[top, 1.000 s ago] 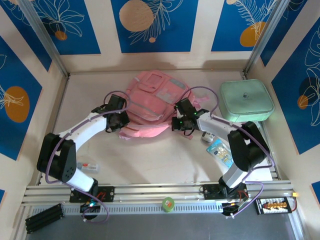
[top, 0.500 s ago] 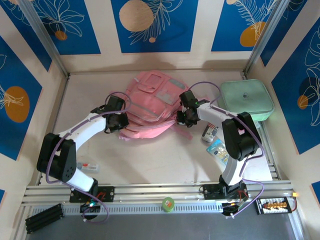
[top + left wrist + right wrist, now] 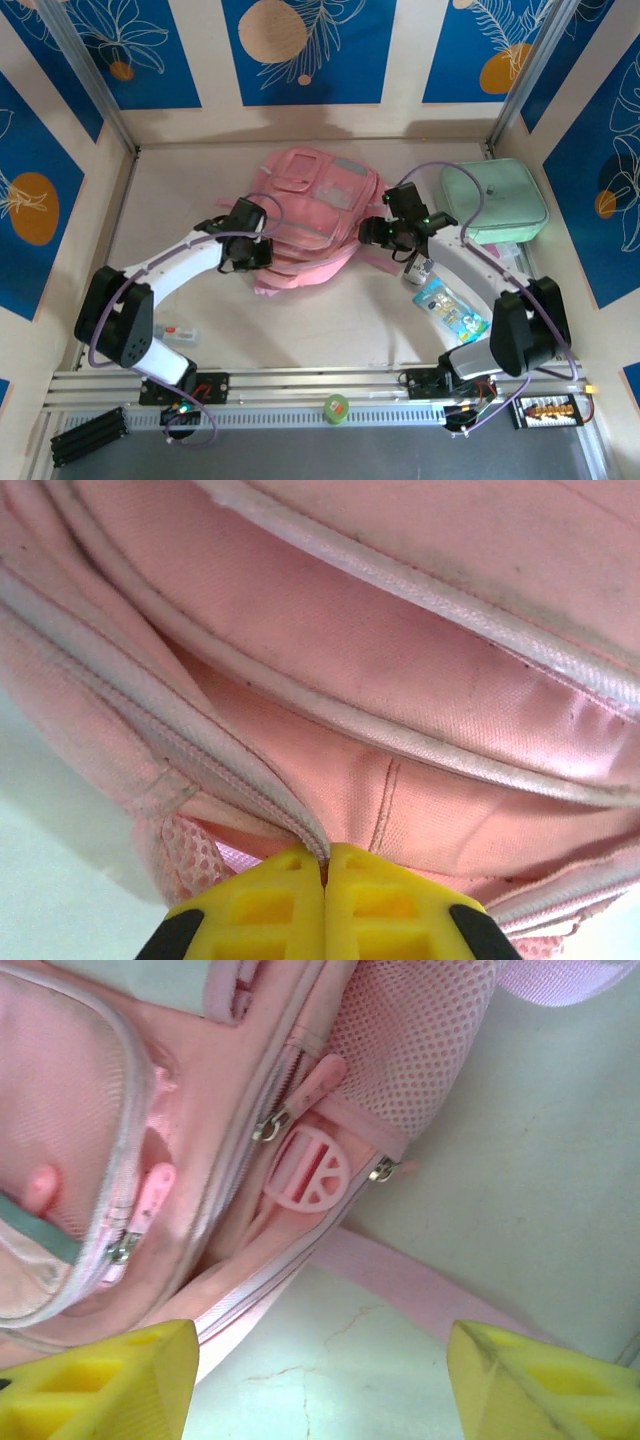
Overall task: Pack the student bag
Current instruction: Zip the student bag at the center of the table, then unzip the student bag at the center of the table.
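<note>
The student bag [image 3: 318, 205], a soft pink backpack with grey-trimmed pockets, lies flat at the middle back of the table. My left gripper [image 3: 260, 252] is at its near left edge. In the left wrist view the yellow fingers [image 3: 260, 900] are shut on the grey zip edge of the bag [image 3: 400, 680]. My right gripper [image 3: 380, 232] hovers by the bag's right side. Its jaws stand wide open [image 3: 320, 1380] over bare table, with nothing between them. Just ahead of them are the bag's side [image 3: 200, 1160], a round pink zip tag [image 3: 310, 1175] and a pink strap [image 3: 430, 1295].
A mint-green zip case [image 3: 492, 200] sits at the back right, close behind the right arm. A blue packet [image 3: 447, 308] and a small item [image 3: 420, 270] lie near the right arm. A small object [image 3: 175, 332] lies front left, a green tape roll [image 3: 336, 406] on the front rail.
The right gripper has opened and drawn back to the right of the bag. The bag has shifted right and lies flatter. The left gripper followed it, still shut on its edge.
</note>
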Action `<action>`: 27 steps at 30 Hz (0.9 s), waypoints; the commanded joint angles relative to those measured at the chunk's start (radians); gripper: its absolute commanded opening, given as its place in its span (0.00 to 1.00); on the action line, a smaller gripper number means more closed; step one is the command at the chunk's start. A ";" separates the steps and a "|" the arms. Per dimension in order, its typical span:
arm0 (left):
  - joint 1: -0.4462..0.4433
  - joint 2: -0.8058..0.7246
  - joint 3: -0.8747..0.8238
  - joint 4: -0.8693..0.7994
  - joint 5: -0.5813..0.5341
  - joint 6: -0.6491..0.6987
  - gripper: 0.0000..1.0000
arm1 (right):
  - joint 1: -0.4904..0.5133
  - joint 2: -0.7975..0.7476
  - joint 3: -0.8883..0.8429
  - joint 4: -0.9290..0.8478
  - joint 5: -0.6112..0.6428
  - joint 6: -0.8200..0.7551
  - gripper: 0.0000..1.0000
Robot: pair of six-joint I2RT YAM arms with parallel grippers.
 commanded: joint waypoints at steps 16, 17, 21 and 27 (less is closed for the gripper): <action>-0.098 0.009 0.281 -0.027 0.160 0.649 0.89 | -0.096 -0.107 -0.081 0.061 -0.136 0.073 0.90; -0.097 0.023 0.282 0.000 0.166 0.684 0.89 | -0.098 -0.110 -0.078 0.060 -0.134 0.074 0.92; -0.097 0.087 0.291 0.061 0.159 0.828 0.89 | -0.115 -0.113 -0.059 0.049 -0.118 0.088 0.99; -0.097 0.214 0.404 -0.091 0.152 1.080 0.89 | -0.134 -0.099 -0.036 0.026 -0.096 0.161 0.99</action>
